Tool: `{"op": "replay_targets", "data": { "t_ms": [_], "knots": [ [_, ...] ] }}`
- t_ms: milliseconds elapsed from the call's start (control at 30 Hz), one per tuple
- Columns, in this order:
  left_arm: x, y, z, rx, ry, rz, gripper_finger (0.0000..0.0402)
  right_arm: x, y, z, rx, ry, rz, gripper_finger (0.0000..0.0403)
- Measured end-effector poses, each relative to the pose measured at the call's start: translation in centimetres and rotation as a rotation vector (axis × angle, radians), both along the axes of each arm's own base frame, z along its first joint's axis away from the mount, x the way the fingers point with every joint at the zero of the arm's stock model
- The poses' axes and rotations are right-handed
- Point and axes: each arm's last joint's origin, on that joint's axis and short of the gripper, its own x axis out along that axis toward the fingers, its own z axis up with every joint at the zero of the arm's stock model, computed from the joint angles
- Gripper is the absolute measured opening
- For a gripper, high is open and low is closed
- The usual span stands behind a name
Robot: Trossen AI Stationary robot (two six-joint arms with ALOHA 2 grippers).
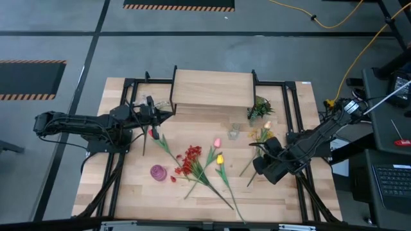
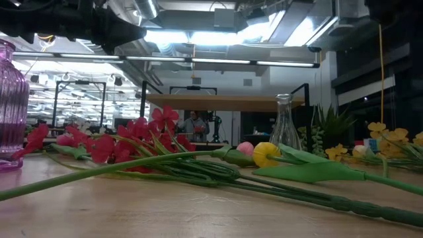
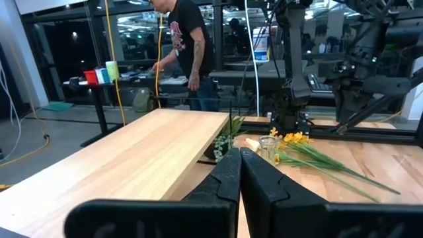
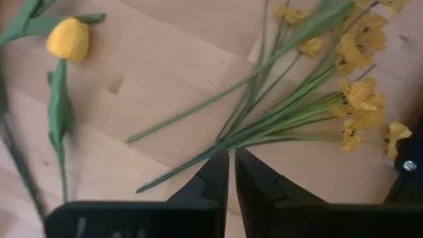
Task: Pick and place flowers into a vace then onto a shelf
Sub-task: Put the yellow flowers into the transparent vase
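Right hand (image 4: 231,173) low over the bench (image 1: 270,192) at its right side, fingers (image 4: 210,178) almost together with only a thin gap between them, tips in line with the stalks of the yellow blossom spray (image 4: 344,99). Whether they pinch a stalk, merely touch it or are still clear of it, I cannot tell; the stalks fan out just past the tips and lie flat on the wood. A yellow tulip (image 4: 68,38) lies off to one side of that same view.

Nearest the low camera, long green stalks run across the boards, with the red berry spray (image 2: 142,135) behind them and the pink tulip (image 2: 245,148) and yellow tulip together mid-bench. From above, the flowers (image 1: 199,168) are scattered loose on the wood, none in a container. The purple vase (image 1: 158,172) stands empty near the front left, cut off at the edge of the low view. The small clear glass vase (image 1: 234,132) stands empty farther back, close to the yellow spray.

Left hand (image 1: 168,114) hangs at the left front corner of the shelf (image 1: 212,88), fingers (image 3: 228,175) pressed together, holding nothing. A red tulip (image 1: 154,133) lies just below it. A green leafy bunch (image 1: 259,108) sits by the shelf's right end. Beyond the bench, a person (image 3: 185,46) stands in the room.
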Motion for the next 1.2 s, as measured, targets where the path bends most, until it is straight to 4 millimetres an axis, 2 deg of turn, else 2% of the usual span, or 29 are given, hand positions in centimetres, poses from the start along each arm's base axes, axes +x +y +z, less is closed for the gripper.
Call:
{"op": "replay_targets", "data": {
  "t_ms": [200,600,800,1200],
  "knots": [
    [0.0,0.0,-0.2,-0.004,0.019,0.0,0.0004,-0.1,0.0,-0.3,0.0,0.006,-0.005,0.0079],
    [0.0,0.0,-0.5,0.0,0.048,0.0,0.0004,-0.2,0.6,-0.6,0.048,0.0,-0.152,0.0169],
    [0.0,0.0,-0.5,0.017,0.053,0.0,0.0004,0.3,1.2,-1.8,0.013,0.036,-0.18,0.0184],
    [0.0,0.0,-0.5,0.017,0.053,0.0,0.0004,1.2,2.0,-4.4,-0.054,0.115,-0.282,0.0185]
  ]
}}
